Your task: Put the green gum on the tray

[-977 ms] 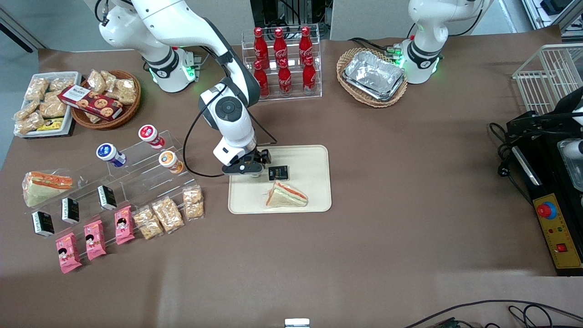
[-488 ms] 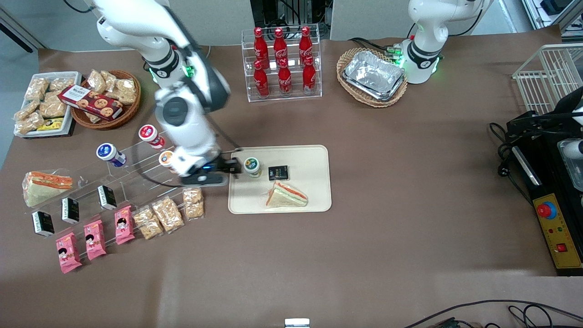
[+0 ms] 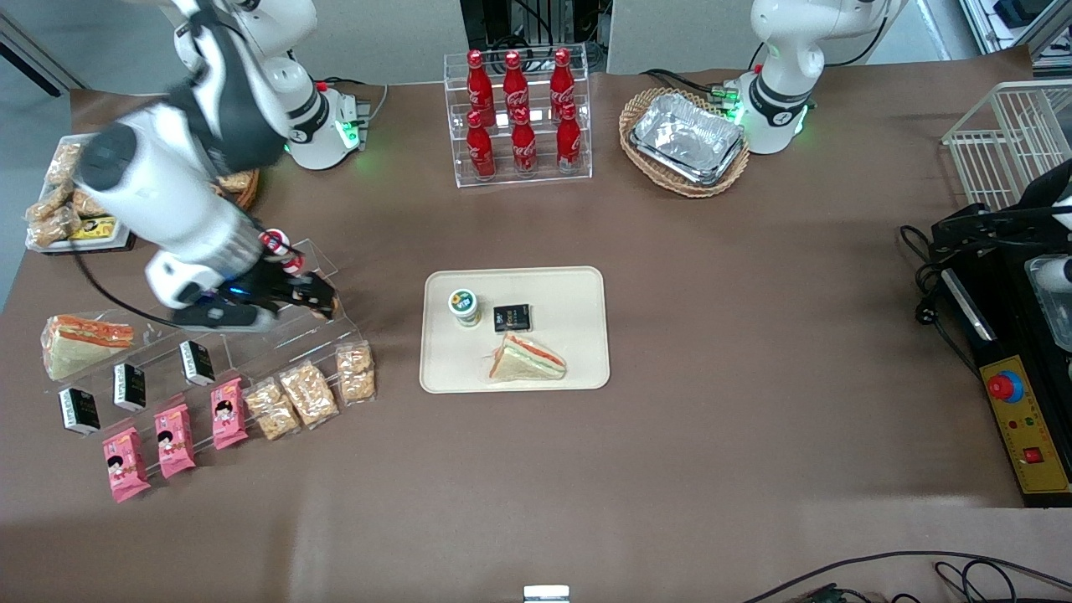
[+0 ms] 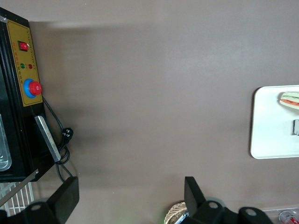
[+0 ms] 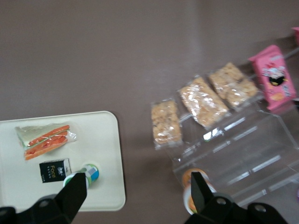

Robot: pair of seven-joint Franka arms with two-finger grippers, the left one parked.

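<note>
My hand (image 3: 322, 300), fingers spread and gripping nothing, is hovering over the clear stepped rack (image 3: 276, 322), while the green gum (image 3: 463, 306) is standing upright on the tray (image 3: 578, 368), beside a black packet (image 3: 512, 317) and sandwich (image 3: 526, 358).

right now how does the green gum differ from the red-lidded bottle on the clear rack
The green gum stands upright on the tray, beside a black packet; the red-lidded bottle lies tilted on the clear rack. The gum's lid is ringed green, the other's red. The gum stands in the open; the pincer, open, hangs just by the red-lidded bottle. Both are small round-lidded bottles.
</note>
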